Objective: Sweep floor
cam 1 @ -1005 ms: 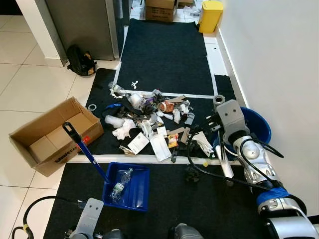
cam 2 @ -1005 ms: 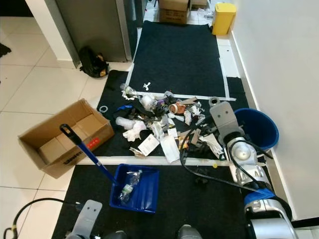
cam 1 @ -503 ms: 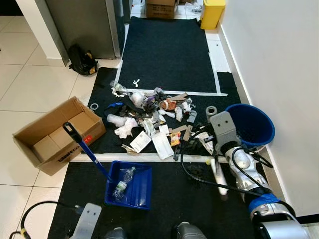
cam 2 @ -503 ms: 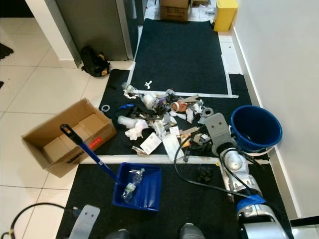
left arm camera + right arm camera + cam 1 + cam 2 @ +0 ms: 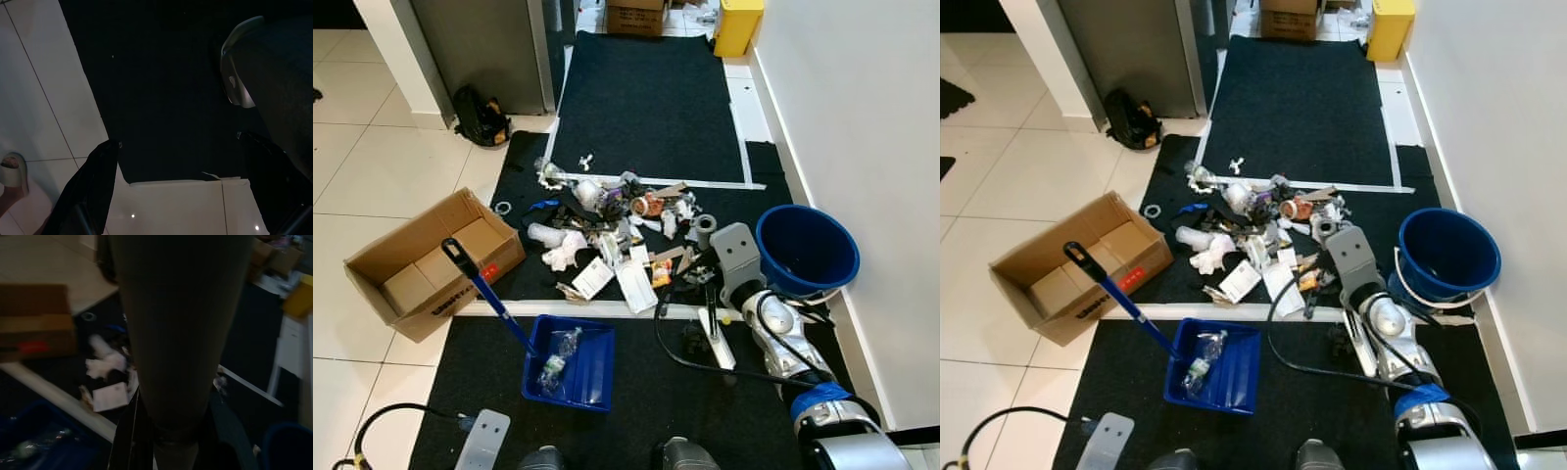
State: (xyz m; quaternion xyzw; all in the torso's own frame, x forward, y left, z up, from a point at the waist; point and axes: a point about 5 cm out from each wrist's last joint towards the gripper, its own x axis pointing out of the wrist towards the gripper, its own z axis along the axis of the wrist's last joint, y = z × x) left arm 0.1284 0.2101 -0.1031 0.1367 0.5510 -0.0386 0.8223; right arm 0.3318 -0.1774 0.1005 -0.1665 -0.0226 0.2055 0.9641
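Observation:
A pile of litter (image 5: 607,220) (paper, cups, wrappers) lies on the dark mat (image 5: 646,98) ahead of me. Near my feet sits a blue dustpan (image 5: 582,377) with a plastic bottle (image 5: 553,354) inside, its long blue handle (image 5: 487,302) leaning up to the left. My right gripper (image 5: 177,440) is shut on a thick brush handle (image 5: 178,333); the arm reaches low over the mat between litter and bucket, with the white brush (image 5: 716,340) below it. My left gripper (image 5: 181,161) hangs open over mat and tile.
A blue bucket (image 5: 806,250) stands by the right wall. An open cardboard box (image 5: 431,264) rests on the white tiles to the left. A black backpack (image 5: 478,116) leans by the grey cabinet. Far back stands a yellow bin (image 5: 739,24). A black cable (image 5: 680,354) loops across the near mat.
My right arm has swung left with the brush, away from the bucket and toward the litter's near edge. The view has shifted slightly. Dustpan and box stay put.

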